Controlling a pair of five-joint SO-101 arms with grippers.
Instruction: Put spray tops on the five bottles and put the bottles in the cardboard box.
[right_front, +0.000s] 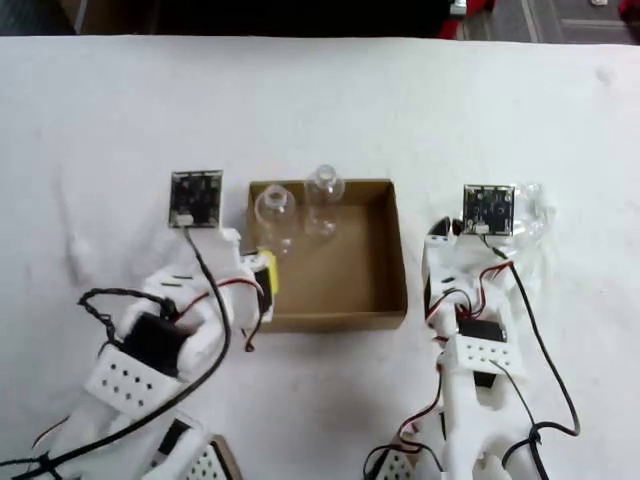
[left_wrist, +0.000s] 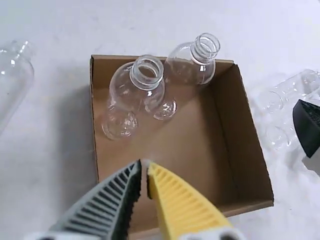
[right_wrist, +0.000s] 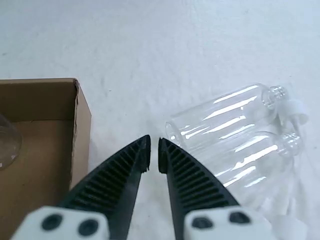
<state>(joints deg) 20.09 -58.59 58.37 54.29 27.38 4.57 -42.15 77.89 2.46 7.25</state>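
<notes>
The cardboard box (right_front: 385, 250) sits mid-table, and two clear bottles stand upright without spray tops in its far left corner: one (right_front: 274, 210) (left_wrist: 136, 90), the other (right_front: 323, 195) (left_wrist: 196, 62). My left gripper (right_front: 262, 275) (left_wrist: 143, 167), with one grey and one yellow finger, is shut on nothing and hangs over the box's near left side. My right gripper (right_front: 440, 232) (right_wrist: 153, 146) is shut and empty, just right of the box. Beyond it two clear bottles (right_wrist: 225, 112) (right_wrist: 252, 162) lie side by side on the table, with a white spray top (right_wrist: 295, 111) at their necks.
Another clear bottle (left_wrist: 14, 75) lies on the table left of the box. The two bottles lying side by side rest to the right of the right arm. Cables trail from both arm bases along the near edge. The white table's far half is open.
</notes>
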